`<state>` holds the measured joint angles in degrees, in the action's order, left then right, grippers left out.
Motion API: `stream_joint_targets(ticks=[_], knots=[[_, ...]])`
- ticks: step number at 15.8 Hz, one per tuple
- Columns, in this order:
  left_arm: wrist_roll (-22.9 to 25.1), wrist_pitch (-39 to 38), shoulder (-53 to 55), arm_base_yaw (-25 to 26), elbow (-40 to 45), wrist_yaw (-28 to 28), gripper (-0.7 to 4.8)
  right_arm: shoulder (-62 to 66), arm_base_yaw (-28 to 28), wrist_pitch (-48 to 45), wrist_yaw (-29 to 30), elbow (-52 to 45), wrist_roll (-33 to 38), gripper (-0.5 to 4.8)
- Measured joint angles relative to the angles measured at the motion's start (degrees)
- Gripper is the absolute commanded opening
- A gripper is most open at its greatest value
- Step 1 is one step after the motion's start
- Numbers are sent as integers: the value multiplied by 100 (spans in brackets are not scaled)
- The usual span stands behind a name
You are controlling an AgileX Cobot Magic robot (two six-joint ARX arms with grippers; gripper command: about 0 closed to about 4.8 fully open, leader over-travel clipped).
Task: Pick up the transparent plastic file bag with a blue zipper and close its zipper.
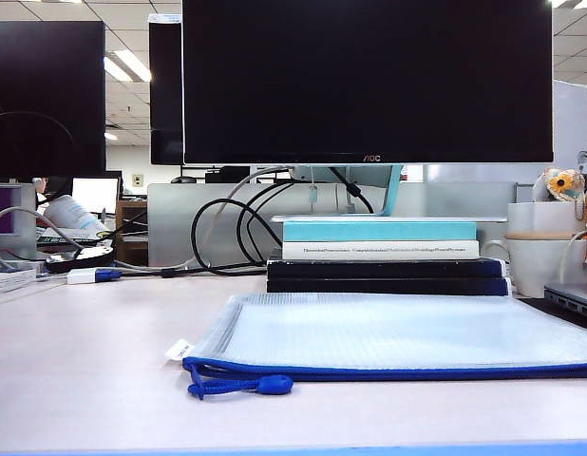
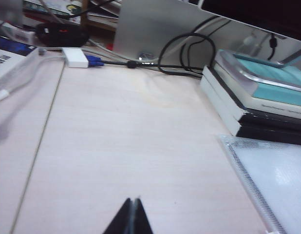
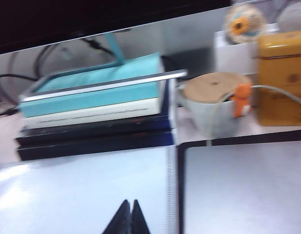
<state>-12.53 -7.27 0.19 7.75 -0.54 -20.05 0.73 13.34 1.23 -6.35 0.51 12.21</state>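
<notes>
Risk is judged highest at the zipper (image 1: 388, 370): the file bag (image 1: 398, 332) lies flat on the worktop (image 1: 85, 380), books (image 1: 384, 256) at twelve o'clock; left tool (image 2: 133, 219) and right tool (image 3: 129, 219) are pressed together, empty.

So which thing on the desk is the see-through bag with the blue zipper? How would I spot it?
Find the big black monitor, then look down past the stack of books under it. Lying flat on the desk in front of them is the file bag. Only it is see-through with a white grid, a blue zipper along its near edge and a round blue bead on a cord.
</notes>
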Motion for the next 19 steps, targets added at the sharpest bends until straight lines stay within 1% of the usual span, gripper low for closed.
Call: stream_joint_targets(ticks=[2,3,4,6,7,8,9,11,13,14,15,17,18,19], knots=[[-136,0,0,0,-4,-28,-6,0,0,-9,46,0,50,0],[-293,0,0,0,-7,-48,-6,0,0,-44,52,0,192,0],[-350,0,0,0,-7,-52,-6,0,0,-61,52,2,262,-1],[-372,-35,0,0,-66,-55,-6,0,2,-140,48,15,402,-2],[-380,-17,0,0,-308,-55,-5,4,2,-83,37,155,404,-2],[-356,94,0,0,-426,-26,-6,11,4,11,-13,302,407,-2],[-236,260,0,0,-533,72,-5,13,4,96,-118,483,409,-2],[-136,354,0,0,-636,254,-6,24,4,376,-275,828,409,-2],[-68,264,33,0,-837,136,-6,284,4,428,-289,1248,409,-2],[96,125,66,0,-1032,107,-5,540,4,435,-256,1488,409,-2],[321,-122,363,0,-1480,107,-6,1300,2,444,66,2081,374,-1],[354,-398,942,0,-2249,109,-6,2610,4,409,911,2944,-87,-1],[442,-485,1246,0,-2623,109,-5,3185,2,291,1423,3180,-417,-1],[649,-605,1427,0,-2848,111,-6,3456,2,273,1794,3235,-726,-1]])
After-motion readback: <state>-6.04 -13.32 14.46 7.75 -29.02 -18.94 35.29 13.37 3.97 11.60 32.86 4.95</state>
